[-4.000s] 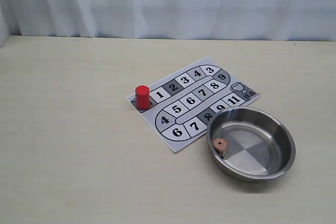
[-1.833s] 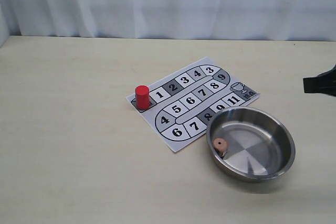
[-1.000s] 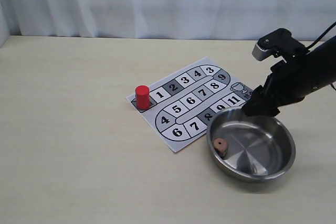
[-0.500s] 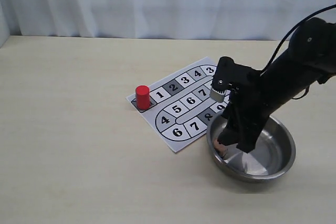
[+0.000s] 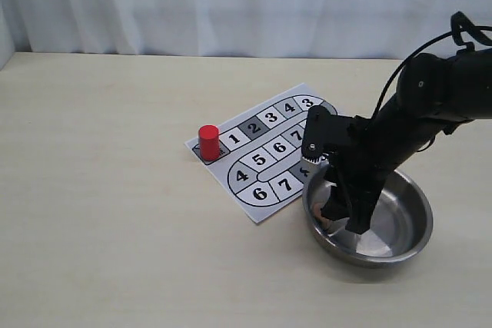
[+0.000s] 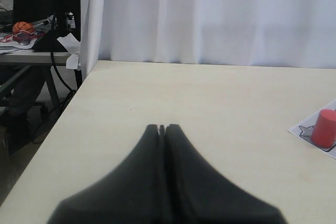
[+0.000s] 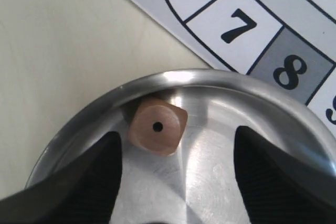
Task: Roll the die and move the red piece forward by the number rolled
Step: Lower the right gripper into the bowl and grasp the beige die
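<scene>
The die (image 7: 157,127), a tan cube with a single pip facing up, lies inside the steel bowl (image 7: 79,129) against its wall. My right gripper (image 7: 177,139) is down in the bowl and open. Its two dark fingers (image 7: 94,177) stand on either side of the die, just short of it, without touching. In the exterior view the right gripper (image 5: 343,217) covers only part of the die. The red piece (image 5: 208,142) stands upright on the board's start square, left of square 1. My left gripper (image 6: 163,128) is shut and empty, above bare table, with the red piece (image 6: 324,128) far to one side.
The numbered paper board (image 5: 265,160) lies flat, its near-right edge partly behind the bowl's rim (image 5: 384,260). Squares 7 and 8 (image 7: 290,72) sit just beyond the bowl. A white curtain backs the table; a table edge (image 6: 63,124) shows in the left wrist view.
My right arm has swung in from the right and lowered its gripper into the bowl around the die. The die, red piece and left gripper have not moved.
</scene>
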Controlling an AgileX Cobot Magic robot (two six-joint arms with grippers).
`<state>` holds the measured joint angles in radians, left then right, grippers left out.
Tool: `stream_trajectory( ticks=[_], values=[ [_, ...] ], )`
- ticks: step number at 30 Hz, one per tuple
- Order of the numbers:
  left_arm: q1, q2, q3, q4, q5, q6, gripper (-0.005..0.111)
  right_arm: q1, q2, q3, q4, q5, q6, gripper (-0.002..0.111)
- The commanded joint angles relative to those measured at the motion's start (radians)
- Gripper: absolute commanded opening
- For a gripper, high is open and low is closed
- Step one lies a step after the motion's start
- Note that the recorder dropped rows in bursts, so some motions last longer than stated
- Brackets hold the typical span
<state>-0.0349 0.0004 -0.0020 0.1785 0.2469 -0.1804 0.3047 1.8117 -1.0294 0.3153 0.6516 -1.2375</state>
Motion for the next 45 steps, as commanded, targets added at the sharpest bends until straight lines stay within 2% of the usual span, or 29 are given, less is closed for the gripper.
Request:
stream_trajectory(
  ticks=[1,45],
  values=[
    [0.000,0.000,0.002,-0.005,-0.013,-0.004,0.000,0.012,0.006,-0.004,-0.019,0.002,-0.007,0.058],
    [0.000,0.000,0.002,-0.005,-0.013,-0.004,0.000,0.023,0.081,-0.004,-0.018,-0.023,-0.007,0.058]
  ],
)
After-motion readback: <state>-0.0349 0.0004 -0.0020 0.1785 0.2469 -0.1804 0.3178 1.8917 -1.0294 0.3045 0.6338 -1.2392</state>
